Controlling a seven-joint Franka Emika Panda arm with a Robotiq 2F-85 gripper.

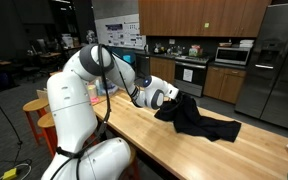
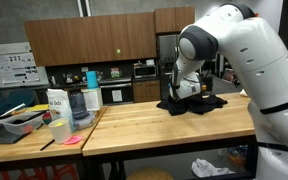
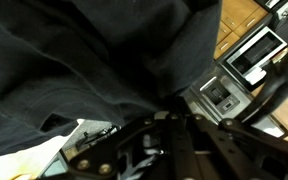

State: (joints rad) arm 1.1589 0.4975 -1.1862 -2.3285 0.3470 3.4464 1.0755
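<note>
A black cloth lies bunched on the wooden counter, with one end lifted toward my gripper. The gripper is shut on that raised end. From the opposite side, the black cloth hangs just below the gripper at the back of the wooden counter. In the wrist view the black cloth fills most of the picture and hangs from the closed gripper. The fingertips are hidden in the fabric.
A neighbouring table holds a white carton, a blender jug, a pale cup and a tray. Wooden stools stand beside the robot base. Cabinets, an oven and a fridge line the back.
</note>
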